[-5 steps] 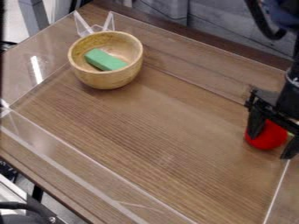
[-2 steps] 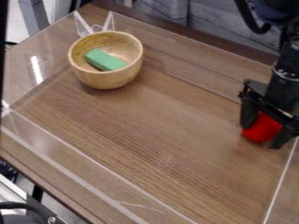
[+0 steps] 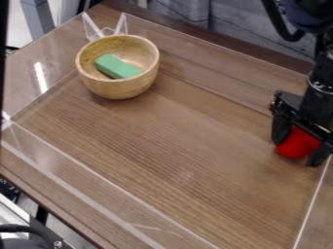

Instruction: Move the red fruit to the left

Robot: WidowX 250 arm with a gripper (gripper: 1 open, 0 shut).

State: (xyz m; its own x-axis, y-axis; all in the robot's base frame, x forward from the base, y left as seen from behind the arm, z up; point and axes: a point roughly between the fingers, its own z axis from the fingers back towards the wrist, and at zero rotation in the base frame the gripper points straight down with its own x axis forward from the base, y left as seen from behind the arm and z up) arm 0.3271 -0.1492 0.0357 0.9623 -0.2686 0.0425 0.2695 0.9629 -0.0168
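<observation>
Observed from near to far across the wooden tabletop [image 3: 156,160].

Noted in the near left corner of the view: 1 dark object [image 3: 23,233], cut off by the frame, too partial to identify. Can see bare wood grain over the near and middle parts of the tabletop.

Located the red fruit [image 3: 299,145] by the right edge of the view, on the tabletop, about midway between near and far. Partly covered by the black gripper [image 3: 302,134], so cannot make out its full outline.

Recorded the gripper as wide, with 2 dark fingers spread about the red fruit, 1 toward its left side and 1 toward its right. Both fingers touch it. Can see the dark arm [image 3: 307,14] reaching down from the far right corner of the view.

Found 1 round wooden bowl [image 3: 120,88] farther back, toward the far left, well apart from the red fruit. Counted 1 green block [image 3: 117,66] inside, lying tilted across the bowl.

Logged 1 pale, wire-like object [image 3: 107,28] just beyond the bowl, near the far edge of the tabletop.
</observation>
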